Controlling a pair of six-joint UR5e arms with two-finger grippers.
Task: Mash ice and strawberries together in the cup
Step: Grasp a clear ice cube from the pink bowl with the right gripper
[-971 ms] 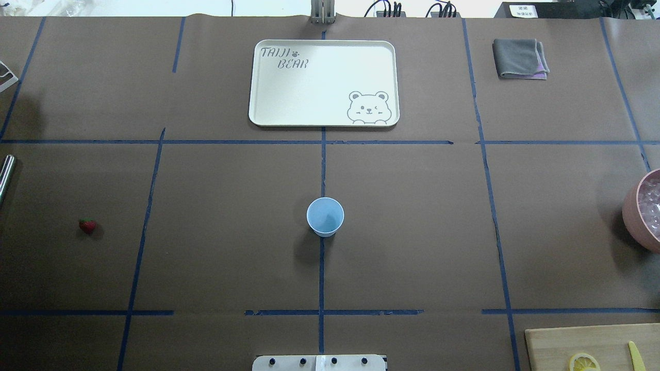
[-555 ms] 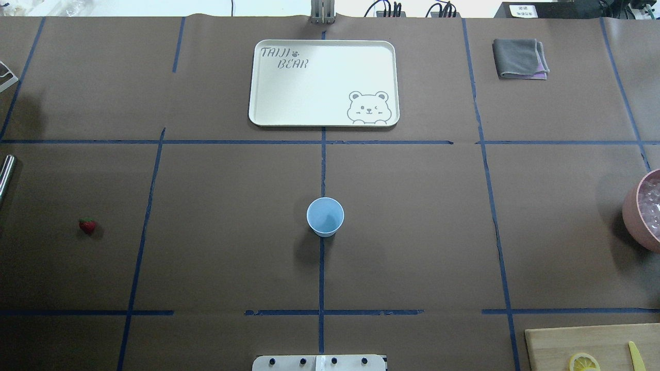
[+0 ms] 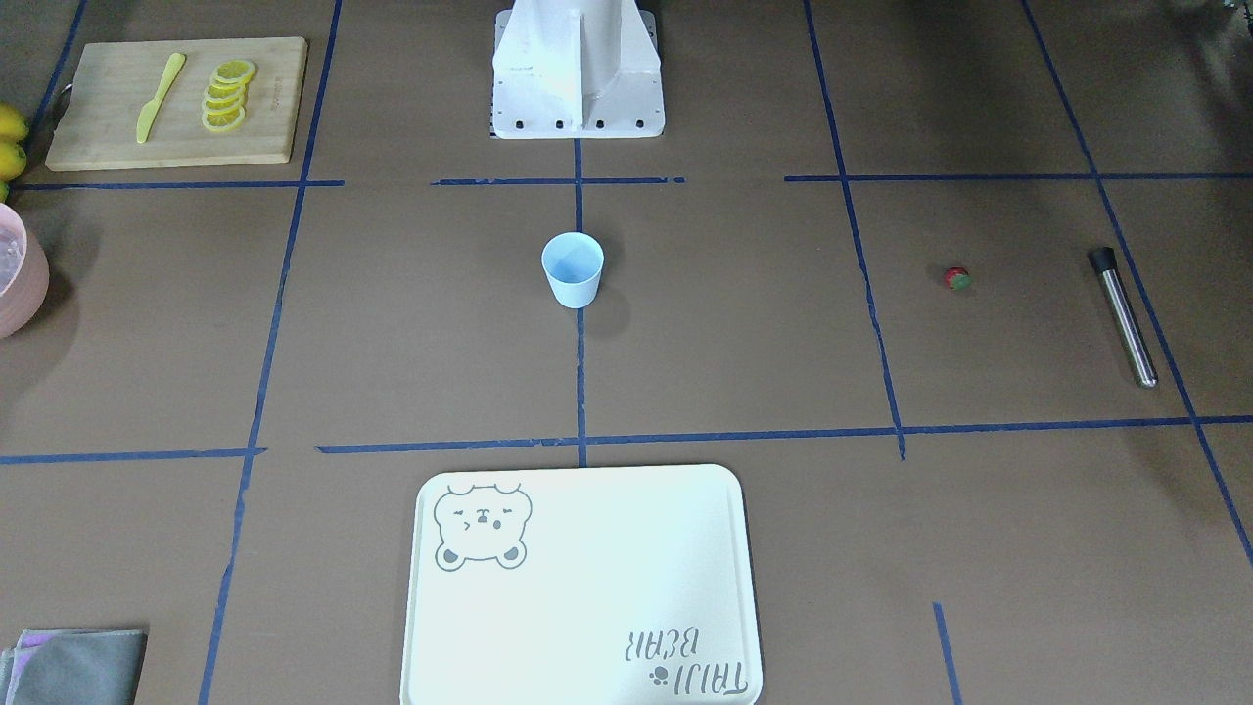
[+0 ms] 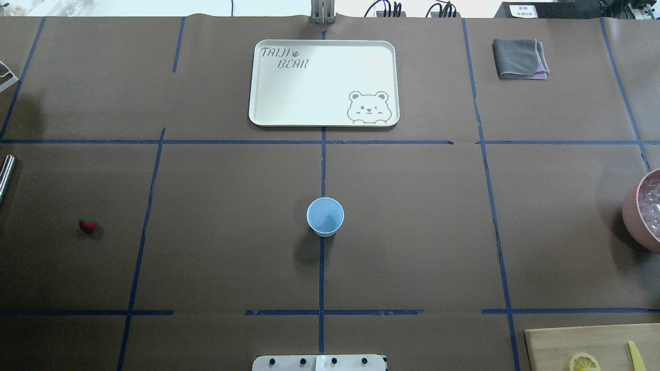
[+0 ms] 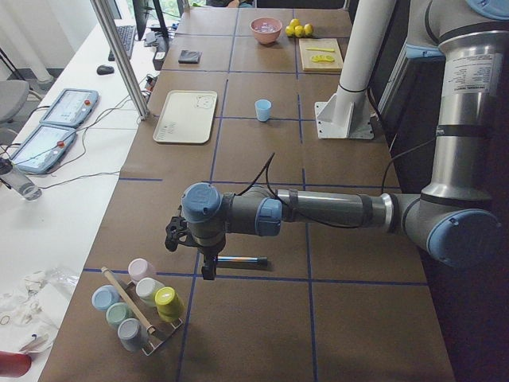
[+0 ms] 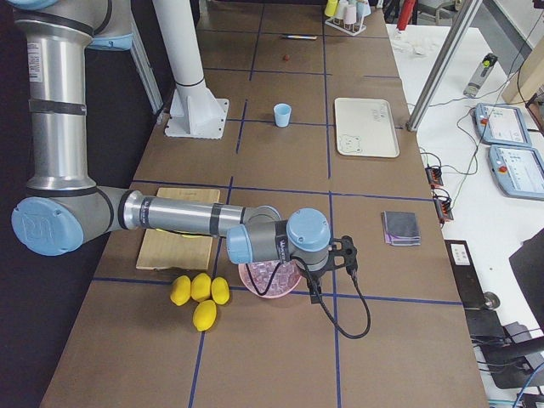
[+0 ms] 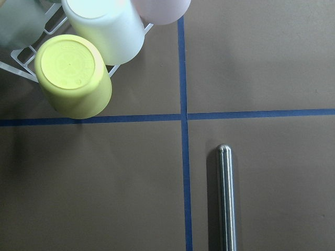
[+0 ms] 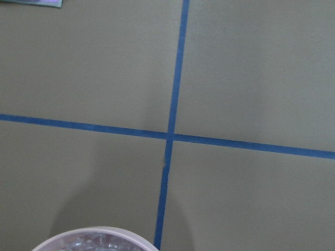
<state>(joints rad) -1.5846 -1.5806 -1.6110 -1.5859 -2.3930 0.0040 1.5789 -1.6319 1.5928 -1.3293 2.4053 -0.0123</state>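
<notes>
The light-blue cup stands upright and empty at the table's middle, also in the front view. The tiny red strawberry lies far to the left, apart from the cup. Bluish-clear ice fills a pink bowl at the right edge. My left gripper hangs over one end of a metal rod; it is open. My right gripper hangs by the bowl's rim; it is open too. No fingers show in the wrist views.
A white bear tray lies behind the cup, a grey cloth at the back right. A cutting board holds lemon slices and a yellow knife. A rack of upturned cups stands past the rod.
</notes>
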